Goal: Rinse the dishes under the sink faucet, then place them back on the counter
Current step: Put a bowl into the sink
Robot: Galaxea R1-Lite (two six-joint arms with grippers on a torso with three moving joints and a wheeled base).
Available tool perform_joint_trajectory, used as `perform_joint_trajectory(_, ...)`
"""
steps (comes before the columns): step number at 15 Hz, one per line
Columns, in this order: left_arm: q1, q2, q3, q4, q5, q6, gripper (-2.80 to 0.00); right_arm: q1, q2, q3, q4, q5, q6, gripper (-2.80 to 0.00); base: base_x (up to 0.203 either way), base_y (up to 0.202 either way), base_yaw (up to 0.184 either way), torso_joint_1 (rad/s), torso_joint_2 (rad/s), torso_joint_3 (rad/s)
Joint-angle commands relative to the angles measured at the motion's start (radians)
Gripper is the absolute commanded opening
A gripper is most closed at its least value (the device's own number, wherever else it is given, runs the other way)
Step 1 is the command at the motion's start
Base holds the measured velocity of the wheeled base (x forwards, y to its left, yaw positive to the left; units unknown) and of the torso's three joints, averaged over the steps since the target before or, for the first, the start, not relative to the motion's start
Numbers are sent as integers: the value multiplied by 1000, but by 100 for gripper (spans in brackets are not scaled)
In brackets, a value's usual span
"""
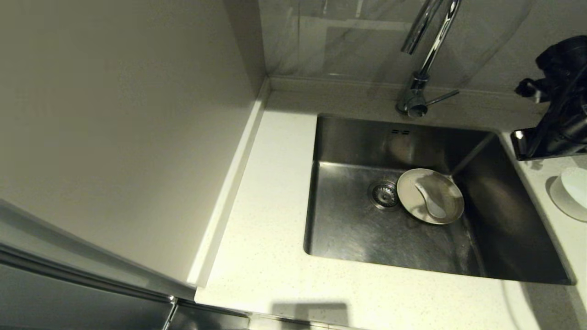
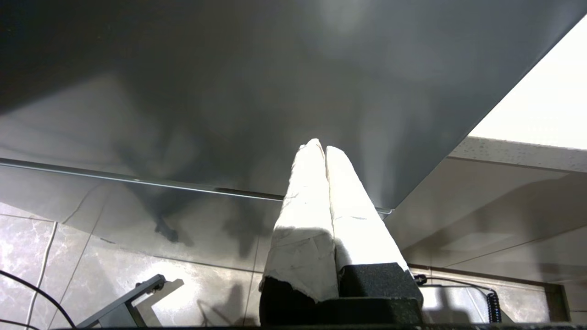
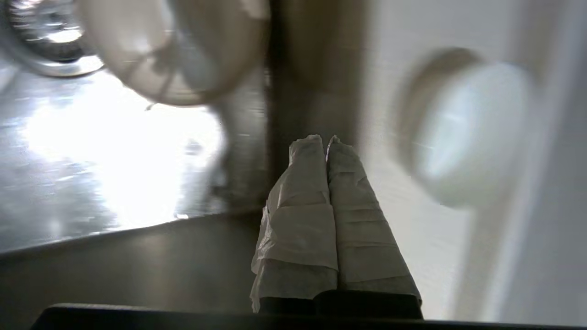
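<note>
The plate (image 1: 430,196) is seen lying in the sink (image 1: 348,229), at centre right of the frame, just beside the drain strainer (image 1: 384,194); the spoon (image 1: 429,201) rests on it. The bowl (image 1: 571,192) is set on the table (image 1: 270,256) at the right edge. The right claw (image 3: 326,140) is pressed together, empty, above the sink's rim. The left claw (image 2: 321,149) is parked below, fingers together.

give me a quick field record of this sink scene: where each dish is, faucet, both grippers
plate: inside the sink, beside the drain strainer
spoon: lying in the plate
bowl: on the counter, right of the sink
faucet: behind the sink, no water visible
right gripper: shut, empty, above the sink's right edge
left gripper: shut, empty, parked low beside the cabinet front, away from the sink
</note>
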Motion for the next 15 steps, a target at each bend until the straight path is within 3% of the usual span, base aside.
perform_joint_trajectory(1,0,-3,0,0,0,0,-280,-43,-46,-19,27,-8,-6,-280,0,0,0,0,0,0)
perform_joint_trajectory(2,0,-3,0,0,0,0,-280,-50,-46,-20,27,-36,-7,-280,0,0,0,0,0,0)
perform_joint_trajectory(3,0,-3,0,0,0,0,-280,-56,-44,-15,29,-90,-6,0,0,0,0,0,0,0)
perform_joint_trajectory(4,0,-3,0,0,0,0,-280,-61,-34,-11,38,-156,1,0,0,0,0,0,0,0)
perform_joint_trajectory(5,0,-3,0,0,0,0,-280,-76,-21,-11,47,-165,16,0,0,0,0,0,0,0)
perform_joint_trajectory(10,0,-3,0,0,0,0,-280,-168,45,-16,39,-35,26,0,0,0,0,0,0,0)
perform_joint_trajectory(15,0,-3,0,0,0,0,-280,-221,146,-47,-16,-9,92,0,0,0,0,0,0,0)
